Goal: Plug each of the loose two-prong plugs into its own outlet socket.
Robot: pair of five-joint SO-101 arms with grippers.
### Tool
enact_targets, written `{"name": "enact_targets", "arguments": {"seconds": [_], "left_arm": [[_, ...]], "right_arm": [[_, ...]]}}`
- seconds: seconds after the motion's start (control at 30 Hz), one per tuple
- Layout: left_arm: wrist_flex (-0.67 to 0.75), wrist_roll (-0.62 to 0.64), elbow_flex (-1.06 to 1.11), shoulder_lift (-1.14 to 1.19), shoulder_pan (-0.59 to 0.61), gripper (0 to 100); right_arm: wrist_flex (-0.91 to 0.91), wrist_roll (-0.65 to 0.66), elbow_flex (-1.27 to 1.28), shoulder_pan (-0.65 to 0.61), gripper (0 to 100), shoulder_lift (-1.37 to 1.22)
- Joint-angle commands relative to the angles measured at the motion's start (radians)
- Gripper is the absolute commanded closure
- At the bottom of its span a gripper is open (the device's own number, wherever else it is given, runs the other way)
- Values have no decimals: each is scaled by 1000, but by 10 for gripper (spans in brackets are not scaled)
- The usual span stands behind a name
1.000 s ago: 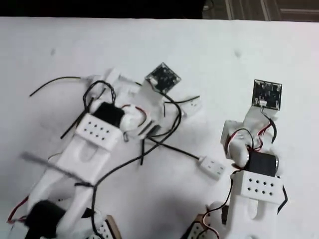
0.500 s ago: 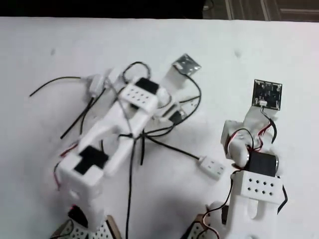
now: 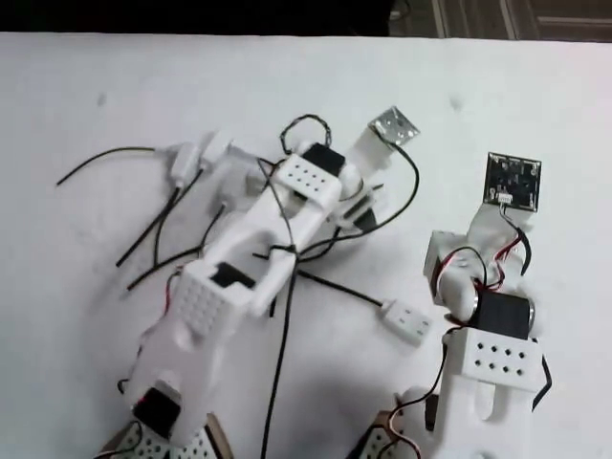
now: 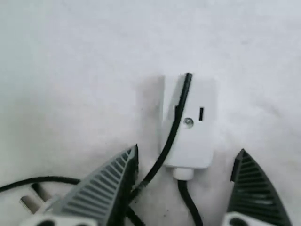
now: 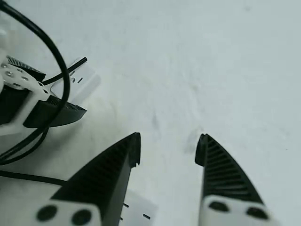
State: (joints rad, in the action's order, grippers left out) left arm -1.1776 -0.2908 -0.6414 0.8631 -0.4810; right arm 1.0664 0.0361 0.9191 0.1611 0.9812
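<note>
- Surface (image 3: 96, 76): white, matte and slightly grainy; it carries every part shown.
- Left arm (image 3: 239, 277): white printed shell, stretched over the middle of the surface.
- Right arm (image 3: 492, 359): the same build, at the right side.
- Left pincer (image 4: 188, 150): ribbed wedge jaws set apart, one on each side of the outlet socket, gripping nothing.
- Right pincer (image 5: 169, 136): jaws apart above bare surface.
- Outlet socket (image 4: 197, 141): smooth white rectangular block with a centre screw and a narrow slot. It lies flat, and nothing is plugged in.
- Second socket (image 3: 406, 320): a small white block on a lead, lying between the arms and likewise unplugged.
- Cable (image 4: 174, 122): thin, black and glossy, draped across the outlet socket.
- Plug (image 4: 29, 200): white body with metal prongs, lying loose beside the left pincer. Judged progress: early, with no visible pairing made.
</note>
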Motion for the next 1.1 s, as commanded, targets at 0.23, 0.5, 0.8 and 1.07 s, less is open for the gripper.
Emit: {"name": "enact_targets", "arguments": {"seconds": [0.23,0.5,0.8,1.07], "left_arm": [[-371,6,-643,311,-48,860],[-614,0,-1040,407,-58,979],[-615,55,-1010,228,-25,979],[-614,55,-623,-150,-25,978]], "right_arm": [[-10,12,-23,-2,812,12],[-10,12,-21,-2,812,12],[-15,9,-31,-4,812,21],[-15,11,-25,-4,812,13]]}}
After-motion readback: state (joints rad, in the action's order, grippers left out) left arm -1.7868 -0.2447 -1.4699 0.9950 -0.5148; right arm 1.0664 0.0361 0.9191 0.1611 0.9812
